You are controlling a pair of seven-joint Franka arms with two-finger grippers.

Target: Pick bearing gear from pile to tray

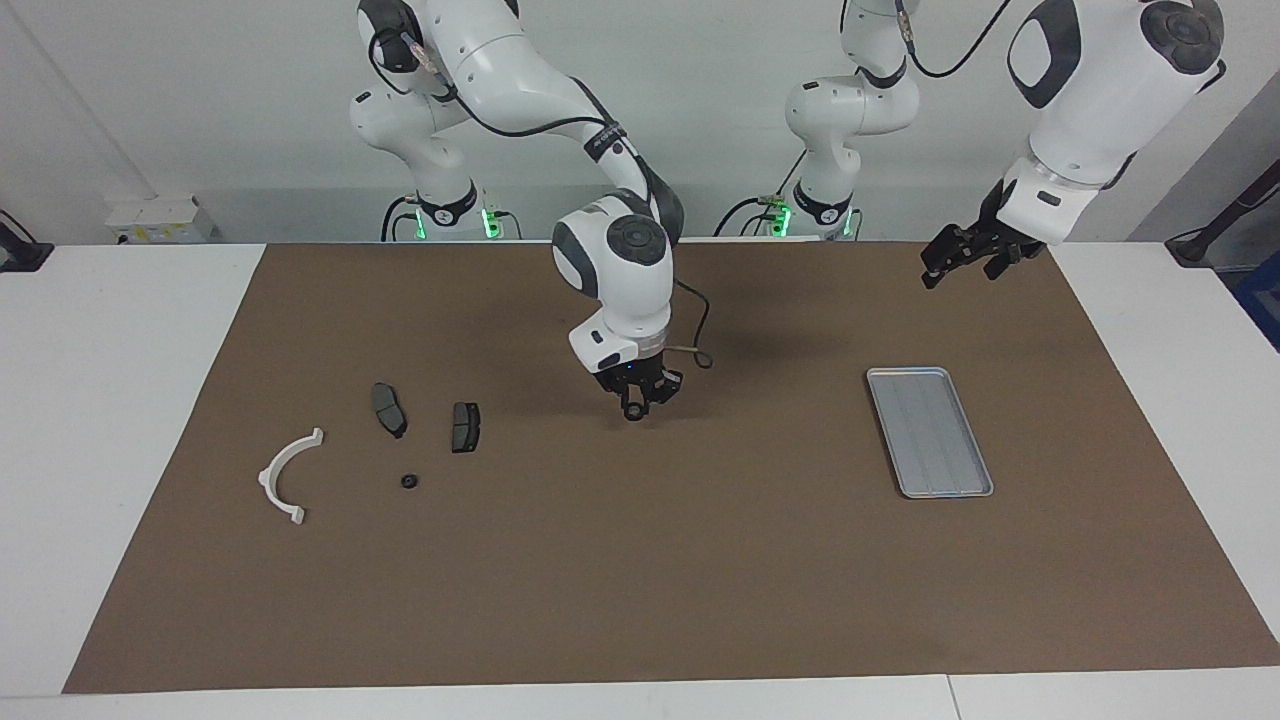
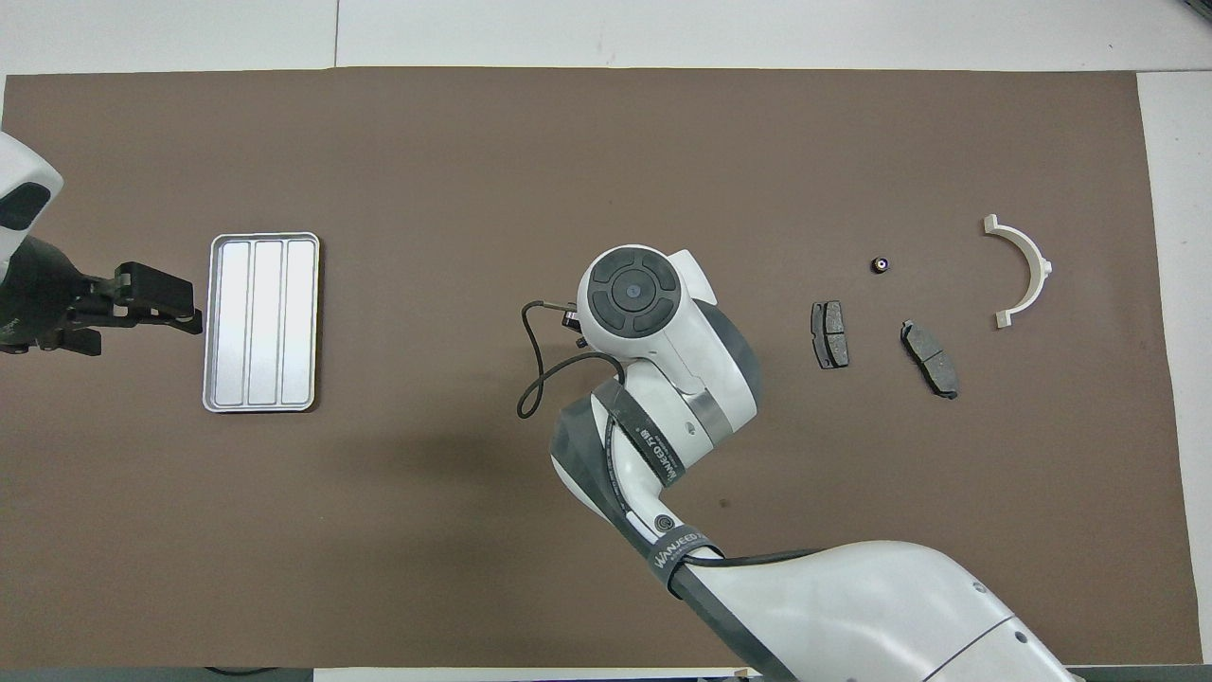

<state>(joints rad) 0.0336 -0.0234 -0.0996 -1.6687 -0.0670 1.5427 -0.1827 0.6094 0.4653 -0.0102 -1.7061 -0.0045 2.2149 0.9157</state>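
- Step in hand, as I read it: the carry. The right gripper (image 1: 637,403) hangs low over the middle of the brown mat (image 1: 640,590), between the pile and the tray (image 1: 930,432).
- Its fingers look clamped on a small black ring, which I take to be the bearing gear (image 1: 633,411). It's tiny, so treat that as my best read.
- So the gear is out of the pile and up at the right gripper's tips, well apart from the tray, which lies toward the left arm's end of the table.
- What remains of the pile sits toward the right arm's end: a white bracket (image 1: 285,475), two dark pads (image 1: 389,410) (image 1: 465,427) and one more black round piece (image 1: 408,481), which is farther from the robots than the pads.
- Next move, I'd guess: come down low over the mat, then let go. Drop it from too high and a round part like this will probably roll or bounce away.
- The left gripper (image 1: 960,258) waits in the air just beside the tray, holding nothing that I can see.
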